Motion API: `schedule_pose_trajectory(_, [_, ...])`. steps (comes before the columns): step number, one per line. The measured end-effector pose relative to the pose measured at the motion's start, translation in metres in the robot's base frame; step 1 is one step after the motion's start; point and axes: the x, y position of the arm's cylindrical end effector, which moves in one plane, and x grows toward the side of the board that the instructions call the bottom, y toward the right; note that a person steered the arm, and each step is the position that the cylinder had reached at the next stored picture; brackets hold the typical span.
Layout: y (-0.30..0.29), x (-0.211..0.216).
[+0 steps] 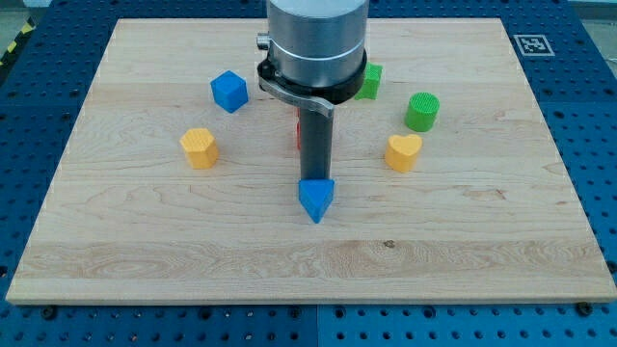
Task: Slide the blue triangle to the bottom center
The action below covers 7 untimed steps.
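Note:
The blue triangle (315, 200) lies a little below the middle of the wooden board (145, 241), its point toward the view's bottom. My tip (314, 179) comes straight down from the grey arm body at the view's top and touches the triangle's upper edge. A red block (299, 133) is mostly hidden behind the rod.
A blue cube (229, 91) sits at upper left and a yellow block (200, 147) at left. A green block (369, 82) peeks out right of the arm, a green cylinder (422, 111) lies at upper right, a yellow heart (404, 151) below it.

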Motion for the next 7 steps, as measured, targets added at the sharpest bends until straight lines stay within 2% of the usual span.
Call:
schedule_pose_trajectory(4, [-0.002,0.010])
schedule_pose_trajectory(6, [-0.003,0.041])
schedule_pose_trajectory(7, [-0.005,0.017])
